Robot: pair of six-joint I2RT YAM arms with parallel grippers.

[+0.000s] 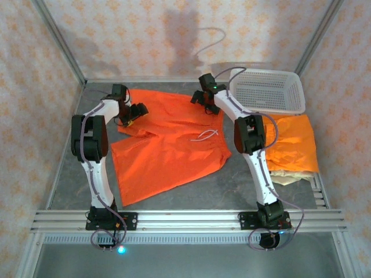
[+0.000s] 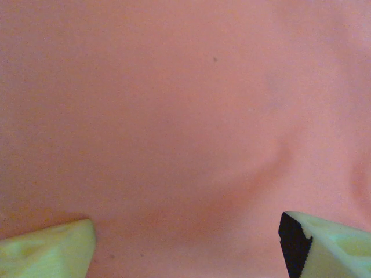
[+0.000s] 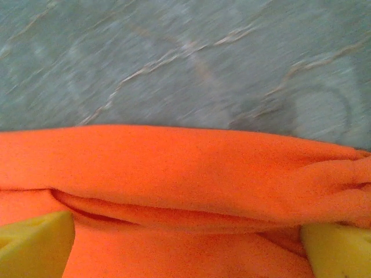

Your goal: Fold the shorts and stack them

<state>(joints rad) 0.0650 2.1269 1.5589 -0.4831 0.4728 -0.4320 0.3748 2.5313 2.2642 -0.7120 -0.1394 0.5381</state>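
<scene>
A pair of bright orange shorts point(image 1: 168, 145) lies spread flat on the grey table, its white drawstring point(image 1: 204, 135) at the right. My left gripper point(image 1: 134, 113) hovers over the far left corner of this pair. In the left wrist view it point(image 2: 185, 249) stands open just above smooth orange cloth point(image 2: 185, 116). My right gripper point(image 1: 202, 97) is at the far right corner. It point(image 3: 185, 249) is open, its yellow fingertips point(image 3: 35, 243) straddling a folded orange edge point(image 3: 185, 168). Another orange pair point(image 1: 293, 145) lies folded at the right, on top of beige shorts point(image 1: 290, 176).
A white perforated basket point(image 1: 268, 90) stands at the back right, close behind my right arm. Bare grey table point(image 3: 174, 58) shows beyond the cloth's far edge. A metal rail point(image 1: 185, 220) runs along the near edge, and patterned walls enclose the table.
</scene>
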